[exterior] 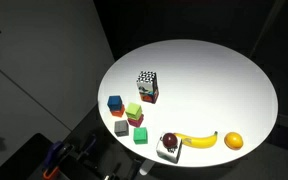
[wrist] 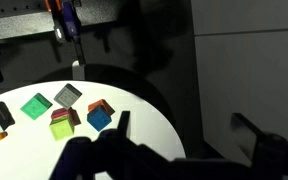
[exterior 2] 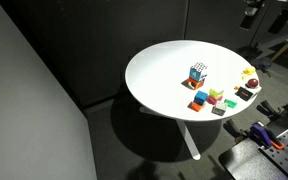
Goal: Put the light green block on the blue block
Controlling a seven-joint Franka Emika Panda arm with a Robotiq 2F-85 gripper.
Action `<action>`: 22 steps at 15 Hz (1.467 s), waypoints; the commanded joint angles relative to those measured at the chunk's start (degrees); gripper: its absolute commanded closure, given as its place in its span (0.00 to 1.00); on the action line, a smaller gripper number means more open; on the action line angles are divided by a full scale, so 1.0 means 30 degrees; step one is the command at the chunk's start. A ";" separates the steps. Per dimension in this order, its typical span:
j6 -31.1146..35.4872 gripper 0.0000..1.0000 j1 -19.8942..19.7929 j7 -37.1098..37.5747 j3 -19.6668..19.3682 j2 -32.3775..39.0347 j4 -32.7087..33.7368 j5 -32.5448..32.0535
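Note:
The light green block sits on a red cube on the white round table, in a cluster of small cubes. It also shows in the other exterior view and in the wrist view. The blue block stands a little apart from it, also in the other exterior view and the wrist view. My gripper shows in the other exterior view and the wrist view. It is open and empty, high up, over the table's edge and away from the cubes.
A grey cube and an emerald-green cube lie by the two blocks. A checkered cube stands behind them. A banana, an orange fruit and a dark red fruit lie near the table edge.

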 commanded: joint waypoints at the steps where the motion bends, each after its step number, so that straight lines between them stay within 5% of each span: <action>1: -0.0120 0.00 -0.0302 -0.0143 0.0227 -0.0022 0.0052 0.0148; 9: 0.0465 0.00 -0.0654 0.0060 0.0407 0.0188 0.0238 -0.0130; 22: 0.5103 0.00 -0.1714 -0.0086 0.0751 0.2498 0.0572 -0.2979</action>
